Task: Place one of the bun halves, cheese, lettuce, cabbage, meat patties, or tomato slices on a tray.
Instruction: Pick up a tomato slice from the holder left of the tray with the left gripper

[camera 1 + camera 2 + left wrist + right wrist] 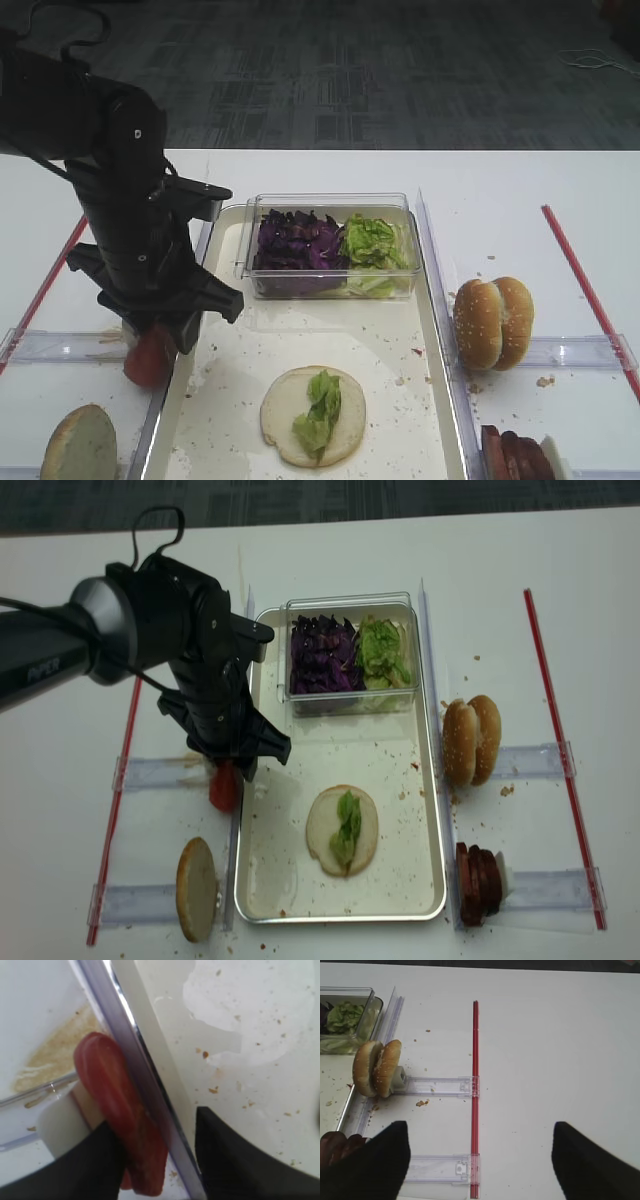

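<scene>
Red tomato slices (148,357) (120,1110) stand on edge just outside the left rim of the cream tray (437,330) (260,1020). My left gripper (165,330) (152,1120) is down over them and open. One finger touches the outer slice; the other hangs over the tray, with the rim between them. A bun half (285,400) topped with lettuce (320,405) lies on the tray. My right gripper (480,1127) is open above bare table. Meat patties (515,455) (337,1145) stand at the front right. No cheese is in view.
A clear box on the tray's far end holds purple cabbage (295,243) and lettuce (372,245). Two bun halves (493,322) (376,1067) stand on edge right of the tray, another (78,445) at the front left. Clear rails and red lines (475,1085) cross the table.
</scene>
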